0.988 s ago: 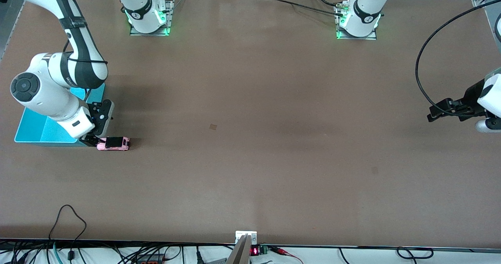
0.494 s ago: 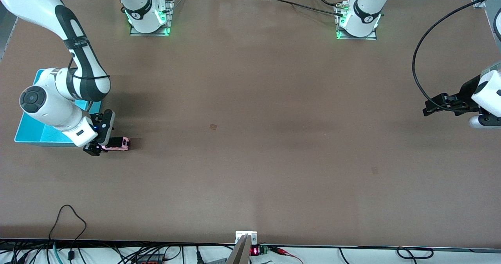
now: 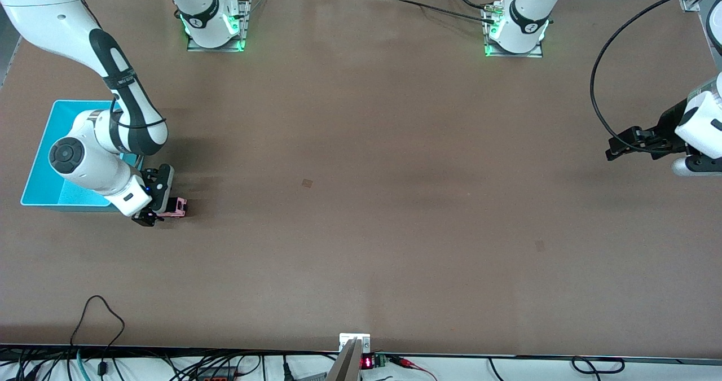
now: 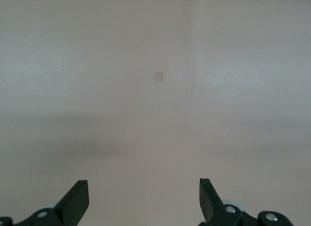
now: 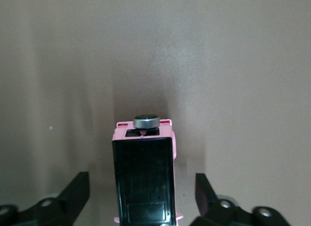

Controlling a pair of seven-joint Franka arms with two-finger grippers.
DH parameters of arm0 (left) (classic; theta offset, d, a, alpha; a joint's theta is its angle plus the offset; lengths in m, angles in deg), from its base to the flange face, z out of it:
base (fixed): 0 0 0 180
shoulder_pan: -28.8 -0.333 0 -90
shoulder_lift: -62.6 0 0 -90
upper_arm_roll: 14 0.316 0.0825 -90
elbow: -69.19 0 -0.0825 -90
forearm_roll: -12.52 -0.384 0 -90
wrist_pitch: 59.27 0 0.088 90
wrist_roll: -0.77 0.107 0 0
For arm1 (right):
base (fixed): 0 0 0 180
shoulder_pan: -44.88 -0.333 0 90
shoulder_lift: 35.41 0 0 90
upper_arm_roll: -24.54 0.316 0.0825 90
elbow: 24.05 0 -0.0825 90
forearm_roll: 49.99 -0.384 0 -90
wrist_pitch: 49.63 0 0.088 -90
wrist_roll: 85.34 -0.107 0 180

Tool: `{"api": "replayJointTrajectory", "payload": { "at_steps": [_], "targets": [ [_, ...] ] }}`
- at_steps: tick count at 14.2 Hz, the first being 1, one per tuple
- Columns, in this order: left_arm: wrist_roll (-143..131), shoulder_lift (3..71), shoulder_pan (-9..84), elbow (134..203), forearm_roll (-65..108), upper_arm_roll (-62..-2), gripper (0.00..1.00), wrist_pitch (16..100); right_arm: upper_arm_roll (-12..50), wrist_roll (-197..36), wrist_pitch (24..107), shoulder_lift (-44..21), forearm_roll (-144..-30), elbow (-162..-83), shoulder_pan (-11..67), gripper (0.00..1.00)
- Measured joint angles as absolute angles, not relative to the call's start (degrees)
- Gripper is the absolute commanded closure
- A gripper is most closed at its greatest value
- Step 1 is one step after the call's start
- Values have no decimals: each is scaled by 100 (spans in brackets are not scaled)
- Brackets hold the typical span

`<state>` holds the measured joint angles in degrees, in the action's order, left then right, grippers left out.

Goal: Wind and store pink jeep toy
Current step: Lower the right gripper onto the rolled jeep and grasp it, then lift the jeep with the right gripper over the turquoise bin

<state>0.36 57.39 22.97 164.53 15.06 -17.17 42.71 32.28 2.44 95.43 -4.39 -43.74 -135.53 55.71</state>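
The pink jeep toy [image 3: 177,207] stands on the table just past the corner of the turquoise bin [image 3: 39,166], toward the left arm's end. My right gripper [image 3: 159,210] is low over the jeep's front, open. In the right wrist view the jeep's black roof [image 5: 143,177] lies between the two fingers [image 5: 78,188], with a gap on each side. A round silver knob [image 5: 146,121] sits at the jeep's pink end. My left gripper [image 3: 617,144] is open and empty, up in the air at the left arm's end of the table; it also shows in the left wrist view [image 4: 143,199].
The turquoise bin sits at the right arm's end of the table, partly under the right arm's wrist. A small dark mark [image 3: 307,183] is on the brown tabletop near the middle. Cables hang along the table's near edge [image 3: 96,313].
My right gripper has come down lower over the jeep, now straddling its front half. The left gripper has drifted slightly. The jeep has not moved.
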Motion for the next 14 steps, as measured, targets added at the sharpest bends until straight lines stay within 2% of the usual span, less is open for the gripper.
{"api": "replayJointTrajectory", "payload": {
  "at_steps": [2, 4, 5, 11, 14],
  "targets": [
    [33, 5791, 2296, 16379, 1506, -1716, 0, 4060, 3229, 247, 9561, -417, -4373, -13553, 5573, 76],
    [33, 5837, 2296, 16304, 1506, -1716, 0, 3828, 3239, 247, 9563, -409, -4372, -13552, 5573, 94],
    [33, 5853, 2297, 16285, 1506, -1718, 0, 3746, 3248, 248, 9575, -410, -4371, -13549, 5573, 100],
    [17, 5925, 2320, 16236, 1506, -1850, 0, 3643, 3304, -410, 9521, -498, -4378, -13503, 5549, 100],
    [-28, 5960, 2281, 16237, 1506, -1830, 0, 3617, 3314, -1689, 8739, -1040, -4378, -13408, 5520, 100]
  ]
}}
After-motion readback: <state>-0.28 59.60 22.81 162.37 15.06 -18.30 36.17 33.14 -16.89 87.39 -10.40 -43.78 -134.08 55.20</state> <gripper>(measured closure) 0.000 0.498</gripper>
